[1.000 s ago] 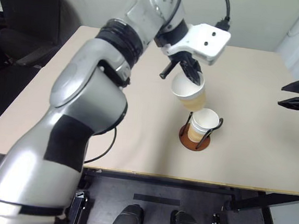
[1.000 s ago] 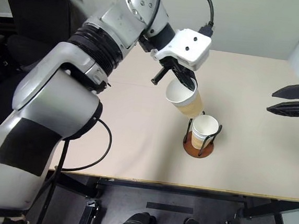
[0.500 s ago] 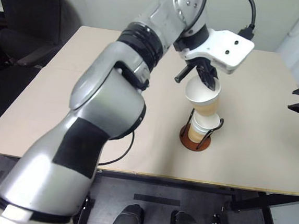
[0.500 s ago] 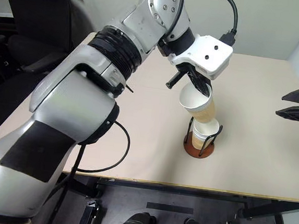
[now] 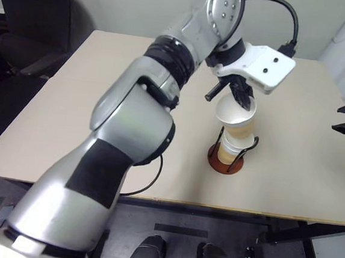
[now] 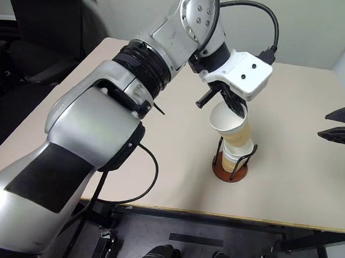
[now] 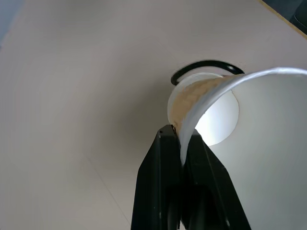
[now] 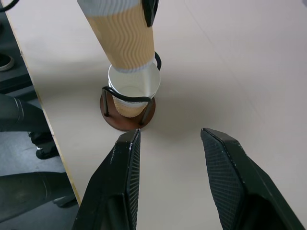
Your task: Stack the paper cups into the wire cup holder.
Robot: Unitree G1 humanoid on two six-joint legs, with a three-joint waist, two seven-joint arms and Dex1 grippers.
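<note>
Pinched at its rim by the left end effector (image 7: 182,143), a paper cup (image 5: 236,118) is tilted over the cup (image 8: 134,93) seated in the wire cup holder (image 8: 127,115). The right end effector (image 8: 168,143), at 3 o'clock, is parted and empty.

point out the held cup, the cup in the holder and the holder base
held cup (image 5: 238,124), left eye view, on its tan side wall
cup in the holder (image 8: 136,90), right wrist view, on its white inside
holder base (image 6: 222,171), right eye view, on the reddish-brown disc's near edge

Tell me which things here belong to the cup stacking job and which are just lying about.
Job: held cup, pinched at its rim by the left gripper; cup in the holder; wire holder.
Lying about: black chair; right gripper, open, holding nothing.
</note>
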